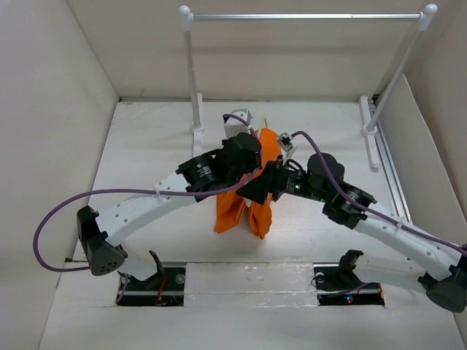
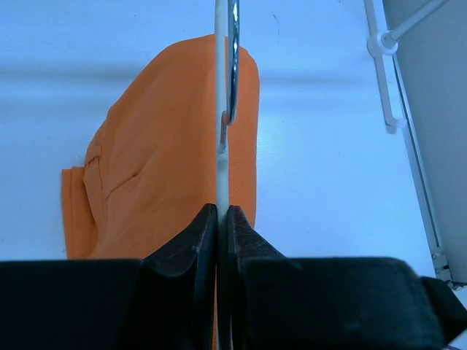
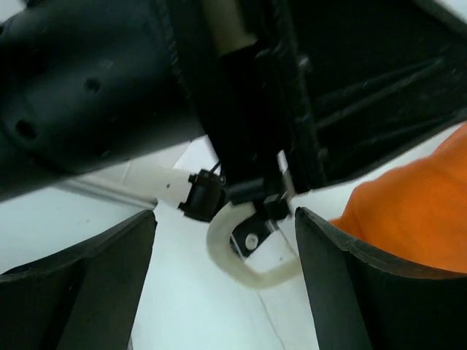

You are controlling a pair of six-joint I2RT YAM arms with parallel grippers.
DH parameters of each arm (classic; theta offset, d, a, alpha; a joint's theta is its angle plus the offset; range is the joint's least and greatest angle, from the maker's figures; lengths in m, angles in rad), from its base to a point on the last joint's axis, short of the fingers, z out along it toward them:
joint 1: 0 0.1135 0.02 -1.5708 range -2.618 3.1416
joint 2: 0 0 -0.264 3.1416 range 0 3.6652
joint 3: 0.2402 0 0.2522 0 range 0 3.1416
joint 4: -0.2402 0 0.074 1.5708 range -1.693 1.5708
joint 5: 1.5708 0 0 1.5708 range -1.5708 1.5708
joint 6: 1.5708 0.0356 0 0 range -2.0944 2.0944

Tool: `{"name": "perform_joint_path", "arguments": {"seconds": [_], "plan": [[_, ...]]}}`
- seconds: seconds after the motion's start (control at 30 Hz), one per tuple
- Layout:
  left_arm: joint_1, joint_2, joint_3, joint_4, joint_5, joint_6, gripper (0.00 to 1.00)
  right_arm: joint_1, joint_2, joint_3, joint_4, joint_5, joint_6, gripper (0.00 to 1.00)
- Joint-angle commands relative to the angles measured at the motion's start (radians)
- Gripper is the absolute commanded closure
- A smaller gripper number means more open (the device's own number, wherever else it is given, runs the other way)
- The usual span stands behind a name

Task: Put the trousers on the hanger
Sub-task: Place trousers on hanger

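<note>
**Left claw pinching the hanger, right one wide open next to it**

Both arms lean in and meet over the middle of the white table (image 1: 146,146), elbows bent out to the sides so together they make a sort of arch. The left arm sweeps up from the near-left corner. The right arm comes in from the near-right corner, with its wrist held nearly level toward the cloth.

The left gripper (image 2: 219,211) is clamped tight on the hanger (image 2: 219,87). Its two black pads are pressed together with only that skinny cream strip between them. From the left wrist cam the hanger is seen dead edge-on, so it looks like a thin pale line, with a shiny chrome hook piece running along its far end.

The right gripper (image 3: 225,215) has its jaws spread wide and holds nothing. Between the matte black fingers you can see a rounded cream corner of the hanger, smooth like plastic, but neither finger touches it. The rest of that view is mostly the dark body of the other arm.

The trousers (image 1: 244,208) are bright orange, soft and creased, with a stitched pocket line visible. They sit mid-table right between the two wrists. Orange cloth shows on both sides of the hanger's edge, with the loose ends trailing toward the arm bases. I can't tell exactly how they're looped over it.

At the back stands the rack (image 1: 306,16), white posts with a silver bar.
</note>
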Motion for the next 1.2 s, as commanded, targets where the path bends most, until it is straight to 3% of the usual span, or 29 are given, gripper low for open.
{"name": "perform_joint_path", "arguments": {"seconds": [0.0,0.23,0.37,0.4,0.47,0.5,0.57,0.6,0.67,0.9,1.0,1.03,1.17], "plan": [[-0.001,-0.073,0.019,0.159,-0.006,-0.034,1.0,0.016,0.039,0.004,0.15,0.095,0.027,0.18],[-0.001,-0.126,-0.053,0.182,0.026,-0.063,1.0,0.072,0.103,-0.034,0.226,0.213,0.042,0.22],[-0.001,-0.153,-0.07,0.183,0.049,-0.075,1.0,0.094,0.111,-0.103,0.328,0.256,0.077,0.34],[-0.001,-0.165,-0.076,0.18,0.055,-0.081,1.0,0.105,0.109,-0.111,0.333,0.279,0.082,0.5],[-0.001,-0.174,-0.08,0.182,0.061,-0.086,1.0,0.105,0.103,-0.126,0.335,0.294,0.083,0.59],[-0.001,-0.177,-0.086,0.182,0.075,-0.089,1.0,0.105,0.1,-0.132,0.333,0.308,0.085,0.75],[-0.001,-0.188,-0.091,0.185,0.089,-0.095,1.0,0.125,0.079,-0.156,0.348,0.337,0.089,0.83],[0.01,-0.192,-0.1,0.188,0.101,-0.097,1.0,0.125,0.064,-0.163,0.338,0.348,0.091,0.95],[0.019,-0.199,-0.102,0.19,0.107,-0.098,1.0,0.136,0.044,-0.163,0.326,0.362,0.088,0.99],[0.057,-0.168,-0.016,0.202,0.161,-0.049,1.0,0.125,-0.047,-0.154,0.283,0.383,0.077,1.0],[0.057,-0.13,0.079,0.184,0.198,-0.008,0.81,0.095,-0.058,-0.106,0.258,0.354,0.063,1.0],[0.057,-0.12,0.105,0.179,0.206,0.002,0.67,0.085,-0.059,-0.088,0.256,0.342,0.063,1.0],[0.057,-0.093,0.202,0.147,0.23,0.038,0.51,0.026,-0.061,-0.071,0.288,0.261,0.076,1.0]]}}
